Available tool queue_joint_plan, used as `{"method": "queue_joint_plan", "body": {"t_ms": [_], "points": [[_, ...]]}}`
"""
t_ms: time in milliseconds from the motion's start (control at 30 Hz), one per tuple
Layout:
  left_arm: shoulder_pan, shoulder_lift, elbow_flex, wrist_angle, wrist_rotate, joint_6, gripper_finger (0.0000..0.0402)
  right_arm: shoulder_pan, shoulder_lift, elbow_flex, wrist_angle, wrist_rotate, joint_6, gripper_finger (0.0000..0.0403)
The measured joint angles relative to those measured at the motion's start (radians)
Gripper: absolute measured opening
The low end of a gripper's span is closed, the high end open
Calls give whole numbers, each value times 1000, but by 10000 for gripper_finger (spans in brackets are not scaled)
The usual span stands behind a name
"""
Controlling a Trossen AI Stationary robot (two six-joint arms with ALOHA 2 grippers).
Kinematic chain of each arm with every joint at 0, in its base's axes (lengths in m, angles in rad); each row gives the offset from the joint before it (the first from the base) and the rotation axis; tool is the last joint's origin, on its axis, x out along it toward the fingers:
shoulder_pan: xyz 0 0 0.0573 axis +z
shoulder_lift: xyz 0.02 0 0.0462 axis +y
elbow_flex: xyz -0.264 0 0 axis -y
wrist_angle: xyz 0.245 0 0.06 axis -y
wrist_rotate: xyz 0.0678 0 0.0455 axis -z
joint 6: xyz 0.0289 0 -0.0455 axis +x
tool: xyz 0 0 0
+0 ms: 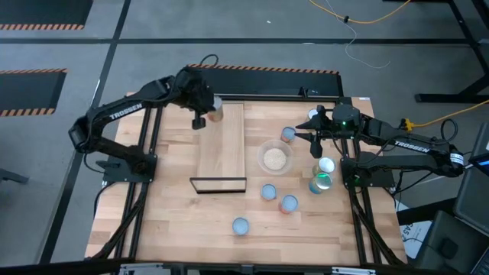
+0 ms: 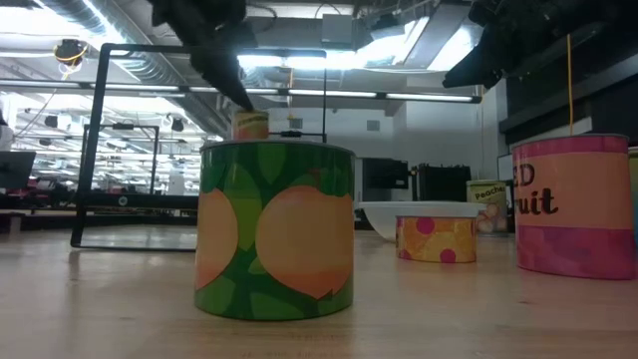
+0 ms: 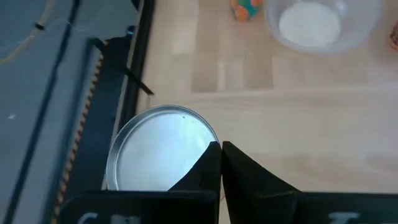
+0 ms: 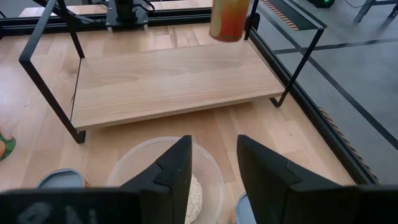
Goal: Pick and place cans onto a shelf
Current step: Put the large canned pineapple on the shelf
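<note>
A: High view first, from the left: the left gripper [image 1: 200, 120] sits over the far end of the long light-wood shelf with its thin black frame [image 1: 221, 145], right beside a small silver-topped can with an orange label [image 1: 216, 111]. Why there?

B: The can stands at the shelf's far corner, which would leave the rest of the board free for the others. The fingers [image 3: 211, 174] are pressed together with nothing between them; in the left wrist view they close just past the can's silver lid [image 3: 158, 146]. I judge it placed and let go, though I can't tell whether a fingertip touches the lid's rim.

A: And in the middle?

B: A clear round bowl with pale beige contents [image 1: 275, 158] sits just beside the shelf's long edge. It is not a task thing, so I'd expect it to be left alone. Nearer the front edge lie three pale-topped cans [image 1: 268, 192], well apart from the shelf, not yet placed.

A: The right side?

B: The right gripper [image 1: 315, 137] hovers near the bowl, jaws part-way apart and empty, looking across the bowl at the shelf. A can [image 1: 288, 134] stands just beside it, and two more, one white-topped [image 1: 326, 165], by the arm's base. Its stance suits waiting, or lining up on the closest can.
</note>
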Motion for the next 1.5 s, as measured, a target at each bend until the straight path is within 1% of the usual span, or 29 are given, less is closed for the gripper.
{"method": "queue_joint_plan", "body": {"t_ms": [100, 233, 367, 467, 800, 967, 1267, 1400, 1500], "points": [[30, 1, -61, 22, 16, 26, 0, 0, 0, 0, 0, 0, 0, 132], [48, 2, -138, 114, 16, 40, 0, 0, 0, 0, 0, 0, -1, 132], [63, 3, -181, 164, 19, 50, 0, 0, 0, 0, 0, 0, -1, 132], [69, 3, -201, 163, 15, 71, 0, 0, 0, 0, 0, 0, 0, 132], [69, 6, -206, 169, 5, 75, 0, 0, 0, 0, 0, 0, 0, 132], [69, 24, -206, 180, -44, 75, 0, 0, 0, 0, 0, 0, -2, 132], [69, 40, -206, 227, -46, 74, 0, 0, 0, 0, 0, 0, -3, 132], [68, 40, -206, 227, -82, 70, 2, 0, 0, 0, 0, 0, -3, 132], [69, 40, -206, 227, -102, 65, 13, 0, 0, 0, 0, 0, -2, 132]]}}
